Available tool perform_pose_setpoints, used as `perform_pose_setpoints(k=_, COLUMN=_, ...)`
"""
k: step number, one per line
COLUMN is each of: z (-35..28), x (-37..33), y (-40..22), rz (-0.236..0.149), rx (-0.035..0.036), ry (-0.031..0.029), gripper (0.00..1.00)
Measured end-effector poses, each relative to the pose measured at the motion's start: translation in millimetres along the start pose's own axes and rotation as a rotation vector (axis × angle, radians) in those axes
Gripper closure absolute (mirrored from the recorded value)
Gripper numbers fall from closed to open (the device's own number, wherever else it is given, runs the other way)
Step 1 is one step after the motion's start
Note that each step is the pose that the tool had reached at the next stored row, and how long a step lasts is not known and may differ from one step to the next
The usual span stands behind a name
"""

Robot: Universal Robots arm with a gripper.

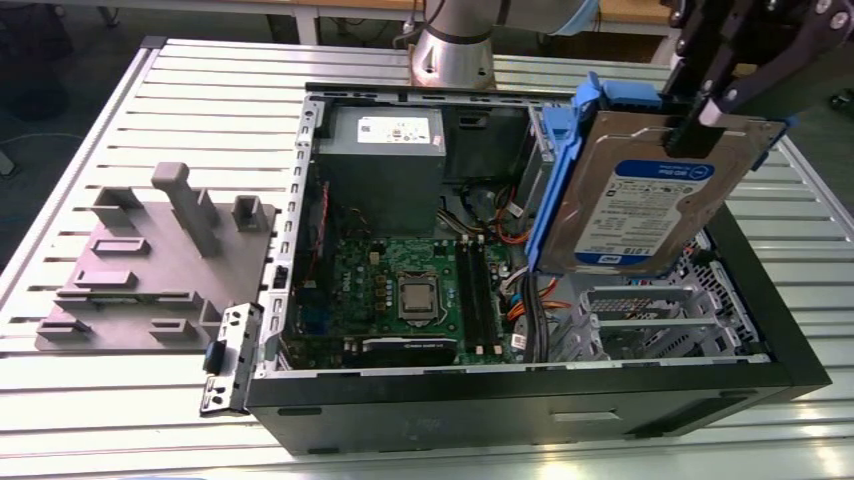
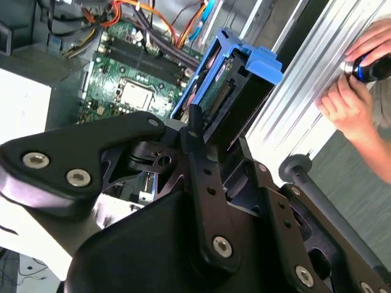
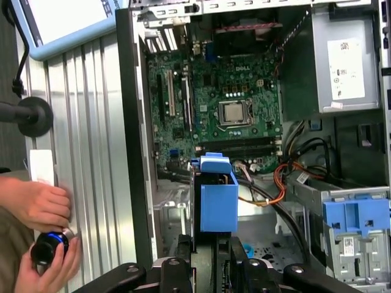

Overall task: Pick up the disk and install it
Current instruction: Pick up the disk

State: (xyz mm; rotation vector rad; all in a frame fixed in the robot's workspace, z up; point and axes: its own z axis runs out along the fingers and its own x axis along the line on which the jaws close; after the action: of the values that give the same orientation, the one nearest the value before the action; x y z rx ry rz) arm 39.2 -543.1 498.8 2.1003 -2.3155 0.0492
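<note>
The black linkage gripper (image 1: 699, 122) hangs over the exterior view's right end of an open black computer case (image 1: 534, 405). Its fingers (image 1: 690, 132) are pinched on the upper edge of the disk (image 1: 638, 195) — a flat silver-grey drive with a white-and-blue label and blue plastic side rails. The disk hangs tilted in the air, label toward the exterior camera, above the metal drive bays.

Inside the case lie a green motherboard (image 1: 387, 275) and a grey power-supply box with a white sticker (image 1: 380, 165). A second blue-fronted caddy (image 3: 356, 218) sits in its metal cage.

The case rests on a slatted aluminium table (image 1: 200, 90), with a grey moulded fixture (image 1: 147, 260) beside it on the exterior view's left. In the first wrist view a person's two hands hold a small dark cylinder at the table edge.
</note>
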Motion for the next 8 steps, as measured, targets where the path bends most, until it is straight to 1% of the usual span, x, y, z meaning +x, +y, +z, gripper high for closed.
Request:
perform_pose_setpoints(k=5, z=0.5, x=-1.4, y=-14.6, rz=0.0, rx=-0.0001, ry=0.0, gripper=0.65)
perform_pose_setpoints(k=6, z=0.6, x=-1.6, y=-16.2, rz=0.0, rx=-0.0001, ry=0.0, gripper=0.65)
perform_pose_setpoints(k=8, z=0.6, x=-1.7, y=-16.4, rz=0.0, rx=-0.0002, ry=0.0, gripper=0.65)
